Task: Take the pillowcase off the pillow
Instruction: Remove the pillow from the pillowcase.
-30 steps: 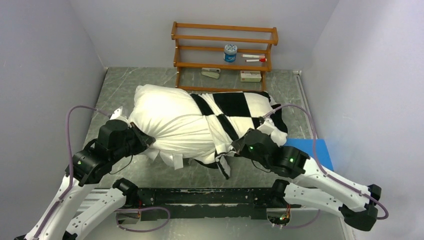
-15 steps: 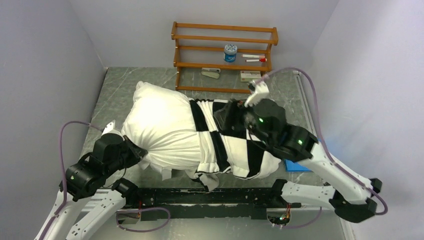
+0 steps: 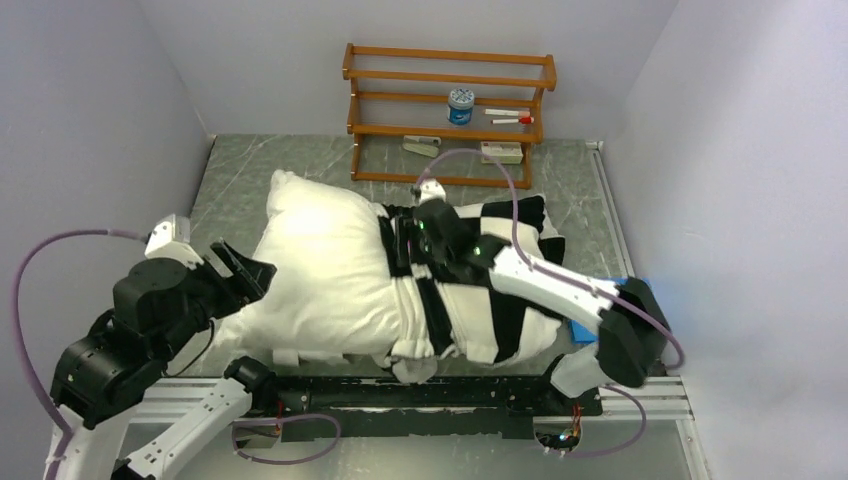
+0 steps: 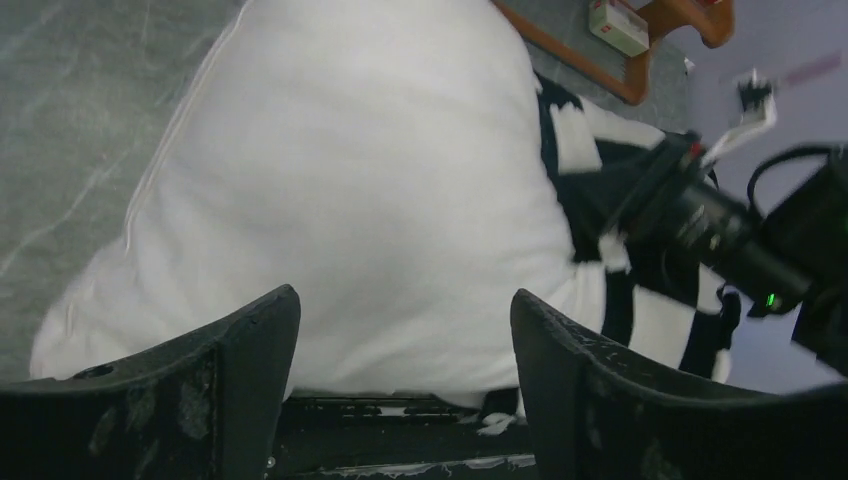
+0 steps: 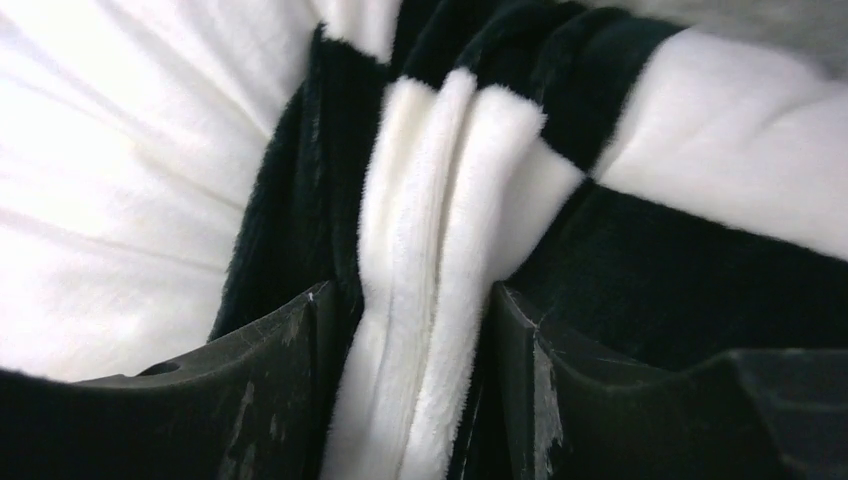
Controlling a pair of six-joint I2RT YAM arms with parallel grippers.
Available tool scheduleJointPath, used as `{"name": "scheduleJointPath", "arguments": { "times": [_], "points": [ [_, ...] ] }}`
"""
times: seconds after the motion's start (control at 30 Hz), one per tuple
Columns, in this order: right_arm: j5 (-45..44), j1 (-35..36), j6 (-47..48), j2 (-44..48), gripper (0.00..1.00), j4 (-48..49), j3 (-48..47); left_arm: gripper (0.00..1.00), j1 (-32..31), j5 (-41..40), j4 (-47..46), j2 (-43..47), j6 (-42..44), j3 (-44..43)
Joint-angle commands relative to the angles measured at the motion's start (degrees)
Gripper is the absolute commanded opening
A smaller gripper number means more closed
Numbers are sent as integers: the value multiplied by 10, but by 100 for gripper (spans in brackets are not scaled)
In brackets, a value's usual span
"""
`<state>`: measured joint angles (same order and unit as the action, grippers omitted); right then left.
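Table (image 3: pixel 240 170): we see a grey marbled top with the bedding lying across its middle.
Pillow (image 3: pixel 320 270): white and plump. Its left half is bare and its right half sits inside the cover.
Pillowcase (image 3: pixel 480 330): black-and-white checks, bunched over the pillow's right half, open edge gathered near the middle.
Rack (image 3: pixel 448 60): wooden, at the far edge behind the pillow.
Left gripper (image 4: pixel 400 310): fingers wide apart with nothing between them, just off the pillow's left end.
Right gripper (image 5: pixel 410 300): fingers apart either side of a gathered pillowcase fold. We cannot tell whether they pinch it.
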<state>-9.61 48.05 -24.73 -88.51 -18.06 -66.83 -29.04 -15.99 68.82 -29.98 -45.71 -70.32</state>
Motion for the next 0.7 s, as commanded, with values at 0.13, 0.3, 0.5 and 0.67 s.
{"name": "scheduleJointPath", "arguments": {
  "times": [0.13, 0.3, 0.5, 0.67],
  "points": [
    [71, 211, -230, 133, 58, 108, 335, 89, 5, 134, -126, -169, 161, -23],
    [55, 245, -277, 180, 58, 127, 396, 95, 2, 180, -213, -295, 206, -17],
    [-13, 245, -250, 255, 58, 50, 368, 87, -29, 49, -157, -344, 190, 57],
    [-76, 244, -187, 330, 61, -29, 279, 34, -37, 90, -137, -250, 165, 177]
  ]
}}
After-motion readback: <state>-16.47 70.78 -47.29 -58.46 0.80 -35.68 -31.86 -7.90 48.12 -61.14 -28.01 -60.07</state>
